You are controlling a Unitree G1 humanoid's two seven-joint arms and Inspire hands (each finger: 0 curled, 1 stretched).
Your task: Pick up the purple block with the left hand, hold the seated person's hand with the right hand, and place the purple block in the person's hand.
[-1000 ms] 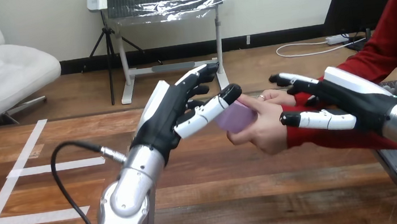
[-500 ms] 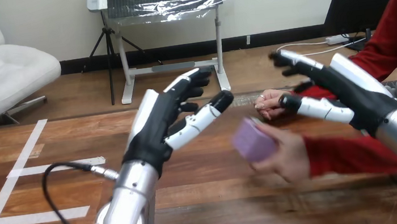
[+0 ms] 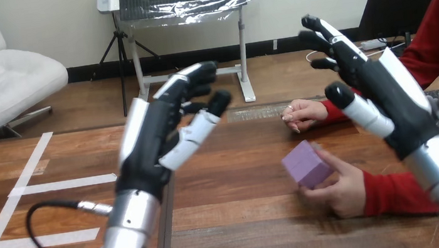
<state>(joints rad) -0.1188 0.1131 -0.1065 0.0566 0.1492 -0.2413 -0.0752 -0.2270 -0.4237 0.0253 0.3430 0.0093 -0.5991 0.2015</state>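
While the purple block [image 3: 306, 164] sits gripped in the person's nearer hand [image 3: 342, 190] by the table's [image 3: 229, 224] right edge, you have both robot hands clear of it: left hand [image 3: 150, 137] raised, fingers loosely spread, empty; right hand [image 3: 391, 101] upright, fingers straight, touching nothing.

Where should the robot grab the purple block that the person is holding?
Probably its free left end, pinched across the flat faces, with the left hand coming from the view's left. The purple block sits tilted in the person's nearer hand, which wraps its right side and underside, so only that end is bare.
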